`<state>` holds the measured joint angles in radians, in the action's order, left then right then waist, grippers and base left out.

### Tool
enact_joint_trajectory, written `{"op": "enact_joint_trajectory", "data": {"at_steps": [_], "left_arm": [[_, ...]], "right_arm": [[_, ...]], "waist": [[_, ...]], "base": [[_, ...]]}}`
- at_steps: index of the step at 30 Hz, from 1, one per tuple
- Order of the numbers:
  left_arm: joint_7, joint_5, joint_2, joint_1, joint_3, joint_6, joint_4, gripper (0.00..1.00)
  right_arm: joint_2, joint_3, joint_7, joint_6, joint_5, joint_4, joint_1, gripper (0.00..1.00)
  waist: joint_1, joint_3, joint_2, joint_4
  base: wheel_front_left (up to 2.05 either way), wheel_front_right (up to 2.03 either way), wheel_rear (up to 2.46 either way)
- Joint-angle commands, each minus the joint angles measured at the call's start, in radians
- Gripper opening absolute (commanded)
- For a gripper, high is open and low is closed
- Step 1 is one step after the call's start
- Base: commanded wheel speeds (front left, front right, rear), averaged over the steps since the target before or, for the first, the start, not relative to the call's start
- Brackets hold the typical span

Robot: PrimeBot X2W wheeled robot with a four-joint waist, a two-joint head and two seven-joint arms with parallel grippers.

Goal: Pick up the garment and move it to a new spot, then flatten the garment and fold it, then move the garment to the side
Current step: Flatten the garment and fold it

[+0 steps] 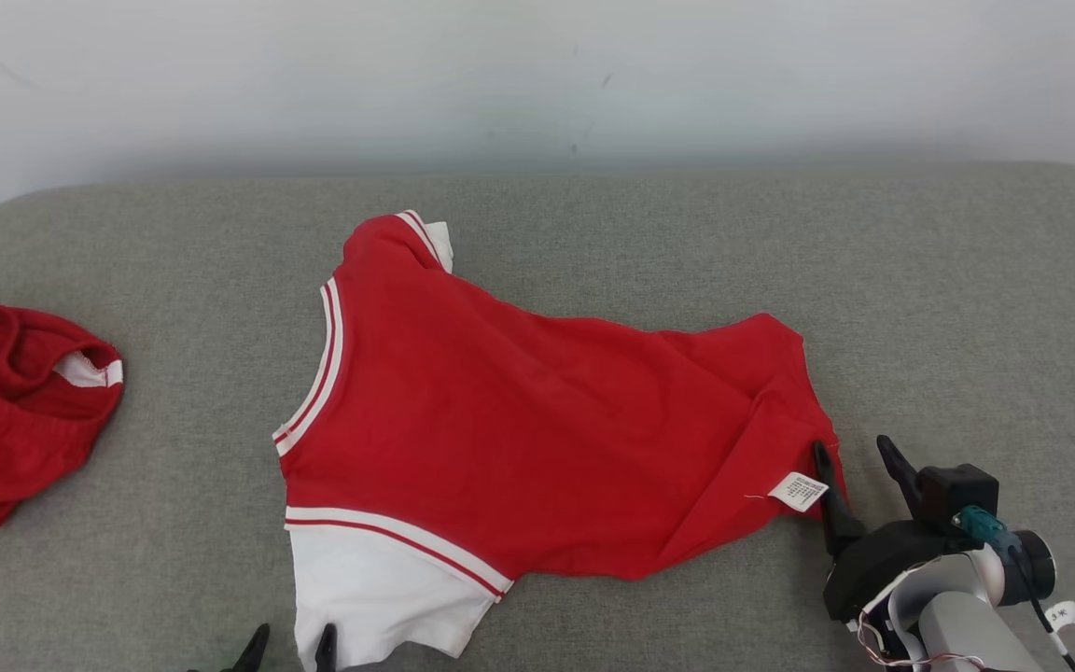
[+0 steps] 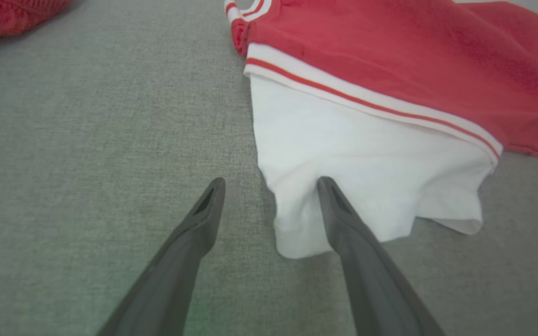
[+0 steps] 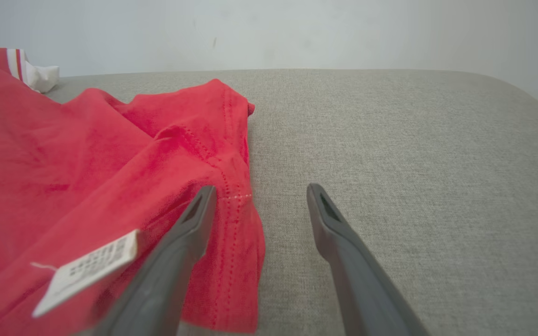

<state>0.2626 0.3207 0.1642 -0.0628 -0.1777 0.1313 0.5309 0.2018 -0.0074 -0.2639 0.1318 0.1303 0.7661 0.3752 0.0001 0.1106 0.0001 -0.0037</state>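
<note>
The garment [image 1: 519, 429] is a red shirt with white, red-striped trim, spread across the grey cushion with its hem toward the right. Its white sleeve [image 2: 362, 177] lies at the near left. My left gripper [image 1: 287, 646] [image 2: 271, 184] is open, one finger over the white sleeve's edge and the other over bare cushion. My right gripper [image 1: 855, 453] [image 3: 259, 191] is open at the hem corner [image 3: 231, 224], its left finger over the red cloth beside a white care label [image 1: 799, 491] [image 3: 87, 270], its right finger above the cushion. Nothing is gripped.
A second red garment [image 1: 15, 411] [image 2: 12, 14] lies crumpled at the far left of the grey cushion [image 1: 967, 308]. A pale wall runs behind the cushion. Bare cushion spreads to the right of the shirt's hem.
</note>
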Motion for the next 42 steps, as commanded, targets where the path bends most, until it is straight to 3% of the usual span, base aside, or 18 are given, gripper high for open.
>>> {"op": "enact_joint_trajectory", "data": {"at_steps": [1,7,8,9,10,11,12,13,19,31,42], "left_arm": [[0.003,0.016,0.002,-0.014,-0.004,-0.001,0.009,1.00],[0.003,0.075,0.001,-0.049,-0.052,-0.001,0.082,1.00],[0.002,0.087,0.000,-0.057,-0.060,-0.001,0.092,1.00],[0.002,0.097,-0.003,-0.063,-0.071,-0.001,0.109,1.00],[0.002,0.110,-0.004,-0.069,-0.088,-0.001,0.123,1.00],[-0.001,0.119,-0.003,-0.079,-0.104,-0.001,0.139,0.80],[-0.003,0.131,-0.004,-0.088,-0.120,0.000,0.150,0.24],[-0.003,0.143,-0.006,-0.096,-0.131,0.001,0.159,0.00],[-0.001,0.180,0.004,-0.103,-0.131,0.000,0.154,0.00],[0.003,0.102,-0.014,0.044,0.014,-0.001,-0.108,0.00],[0.003,0.066,-0.034,0.112,0.042,-0.001,-0.163,0.00]], "right_arm": [[-0.006,0.004,0.000,-0.002,0.004,0.008,0.008,1.00],[-0.017,0.033,0.000,-0.002,0.015,0.083,0.045,1.00],[-0.018,0.036,0.000,-0.002,0.018,0.093,0.053,0.87],[-0.021,0.041,0.000,-0.002,0.021,0.108,0.056,0.52],[-0.022,0.042,0.000,-0.002,0.025,0.117,0.062,0.28],[-0.021,0.041,0.000,-0.002,0.026,0.118,0.070,0.05],[-0.021,0.038,0.000,-0.002,0.027,0.120,0.075,0.00],[-0.022,0.037,0.000,-0.002,0.030,0.119,0.076,0.00],[-0.019,0.038,0.000,-0.002,0.043,0.057,0.036,0.00],[0.001,0.037,-0.001,-0.002,0.104,-0.248,-0.203,0.00],[-0.015,0.016,-0.001,-0.002,0.122,-0.297,-0.278,0.00]], "waist": [[-0.0001,0.002,-0.0001,0.002],[-0.0001,0.006,-0.0001,0.007],[-0.0001,0.007,-0.0001,0.008],[-0.0001,0.008,-0.0001,0.008],[-0.0001,0.011,-0.0001,0.010],[-0.0001,0.012,-0.0001,0.011],[-0.0001,0.013,-0.0001,0.013],[-0.0001,0.014,-0.0001,0.015],[-0.0001,-0.001,-0.0001,0.021],[-0.0001,-0.028,-0.0001,0.022],[-0.0001,-0.048,-0.0001,0.008]], "base": [[0.00,0.00,0.00],[0.00,0.00,0.00],[0.00,0.00,0.00],[0.00,0.00,0.00],[0.00,0.00,0.00],[0.00,0.00,0.00],[0.00,0.00,0.00],[0.00,0.00,0.00],[0.00,0.00,0.00],[0.00,0.00,0.00],[0.00,0.00,0.00]]}}
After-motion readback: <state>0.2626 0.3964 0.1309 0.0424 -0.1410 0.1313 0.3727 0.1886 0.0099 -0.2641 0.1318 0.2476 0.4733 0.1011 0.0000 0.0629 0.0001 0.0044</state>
